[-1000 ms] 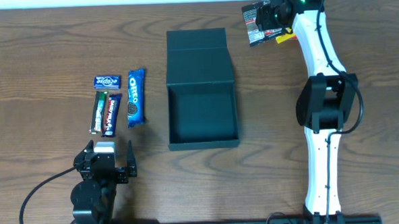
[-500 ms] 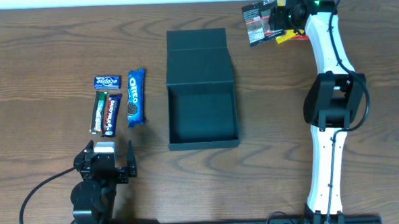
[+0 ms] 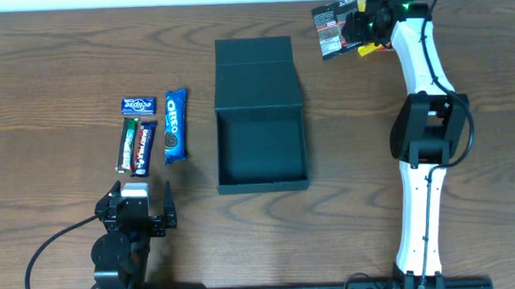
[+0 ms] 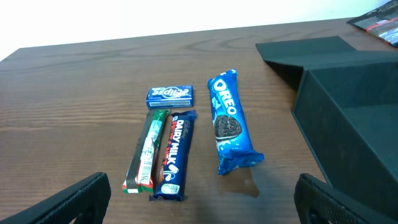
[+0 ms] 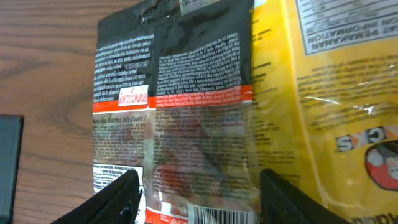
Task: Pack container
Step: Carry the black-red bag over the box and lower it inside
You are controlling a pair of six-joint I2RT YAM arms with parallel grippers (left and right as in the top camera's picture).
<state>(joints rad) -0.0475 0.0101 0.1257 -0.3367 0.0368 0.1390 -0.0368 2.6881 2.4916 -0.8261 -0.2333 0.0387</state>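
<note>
The container [image 3: 262, 149], a dark teal box, lies open and empty mid-table with its flap lid [image 3: 256, 64] folded back; its corner shows in the left wrist view [image 4: 354, 106]. My right gripper [image 3: 363, 22] hovers at the far right over a black snack packet [image 3: 331, 30] that overlaps a yellow packet [image 3: 371, 45]. In the right wrist view the right gripper [image 5: 199, 180] is open, its fingers either side of the black packet [image 5: 186, 106], with the yellow packet [image 5: 329, 93] beside it. My left gripper [image 3: 141, 190] [image 4: 202, 186] is open and empty near the front edge.
Left of the box lie an Oreo pack [image 3: 175, 124] [image 4: 229, 118], a blue gum pack [image 3: 138, 105] [image 4: 169, 95], a Dairy Milk bar [image 3: 144, 148] [image 4: 172, 152] and a green-white bar [image 3: 128, 144] [image 4: 147, 149].
My right wrist has lowered a little above the packets. The packets, the box and the left arm have not moved.
</note>
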